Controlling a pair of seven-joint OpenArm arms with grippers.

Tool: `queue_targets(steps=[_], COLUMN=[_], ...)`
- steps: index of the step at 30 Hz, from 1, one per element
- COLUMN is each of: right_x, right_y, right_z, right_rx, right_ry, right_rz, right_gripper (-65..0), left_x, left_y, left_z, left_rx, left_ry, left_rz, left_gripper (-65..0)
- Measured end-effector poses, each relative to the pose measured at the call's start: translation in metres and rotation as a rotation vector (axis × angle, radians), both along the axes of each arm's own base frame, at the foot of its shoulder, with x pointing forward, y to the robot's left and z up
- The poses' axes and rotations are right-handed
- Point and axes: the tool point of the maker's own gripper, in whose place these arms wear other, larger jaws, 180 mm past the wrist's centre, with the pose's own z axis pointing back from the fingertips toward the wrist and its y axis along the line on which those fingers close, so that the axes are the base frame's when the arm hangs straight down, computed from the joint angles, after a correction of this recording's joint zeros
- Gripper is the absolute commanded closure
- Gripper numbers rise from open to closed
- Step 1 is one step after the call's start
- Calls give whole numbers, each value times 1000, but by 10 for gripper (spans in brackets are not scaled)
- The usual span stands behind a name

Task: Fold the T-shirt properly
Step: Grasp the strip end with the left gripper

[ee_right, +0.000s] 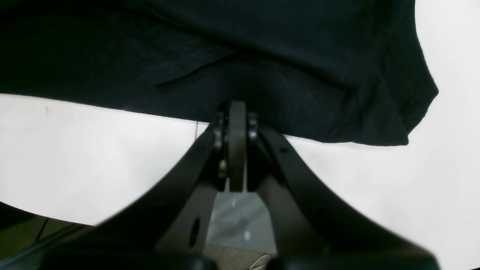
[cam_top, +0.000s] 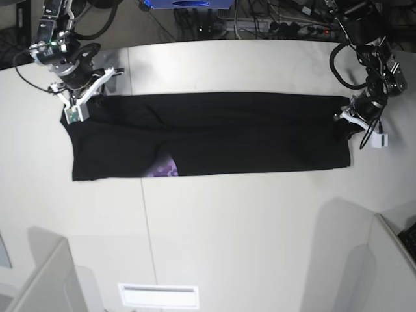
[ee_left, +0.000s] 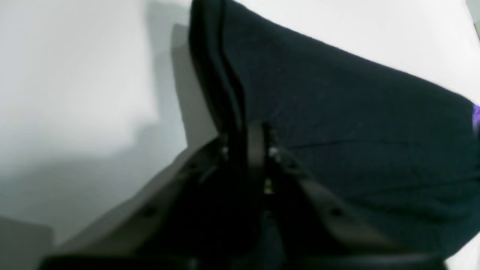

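T-shirt folded to a long band, cross folds still to do

Cloth lay stretched across the far half of the white desk (cam_top: pixel 214 247): the T-shirt (cam_top: pixel 214 133) had been brought to a long, narrow black strip running nearly the whole width of the base view, plain side up. A small patch of purple print (cam_top: pixel 162 170) peeked out at the near edge (a sign that the layers did not sit quite flush there).

The right hand (cam_top: pixel 83 99) sat at the strip's far corner on that view's left. In its own wrist view its jaws were pressed together above the black edge of the cloth, so it was not holding the shirt. The left hand (cam_top: pixel 348 123) sat at the opposite end; its wrist view showed the jaws drawn close with a thick fold of black fabric running up between them, which I judged a grip on the shirt.

By my reading, the lengthwise folding was done. What remained was to bring the ends of the strip together into a compact rectangle, and perhaps tidy the edge where the print showed.
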Motion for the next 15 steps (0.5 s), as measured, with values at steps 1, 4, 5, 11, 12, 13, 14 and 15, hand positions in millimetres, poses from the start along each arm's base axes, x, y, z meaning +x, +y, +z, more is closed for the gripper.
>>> queue_targets(steps=[1, 4, 5, 11, 12, 13, 14, 15], right_x=[0, 0, 0, -7, -5, -5, -5, -6], right_y=[0, 0, 0, 0, 0, 1, 1, 1], right_z=[0, 0, 0, -4, -3, -2, -3, -3], right_rx=[0, 0, 1, -1, 1, 3, 3, 3], right_ry=[1, 0, 0, 20, 12, 9, 10, 16], right_rz=[0, 0, 0, -1, -1, -2, -1, -1], right_gripper=[0, 0, 0, 0, 0, 0, 0, 0], left_x=[0, 0, 0, -7, -10, -11, -10, -8], left_y=[0, 0, 0, 18, 27, 33, 37, 38], left_z=[0, 1, 1, 14, 17, 19, 23, 28], left_rx=[1, 4, 5, 69, 83, 99, 112, 121], left_ry=[1, 1, 2, 1, 5, 5, -2, -16], left_rz=[-1, -4, -6, 22, 46, 57, 63, 61], left_gripper=[0, 0, 0, 0, 0, 0, 0, 0])
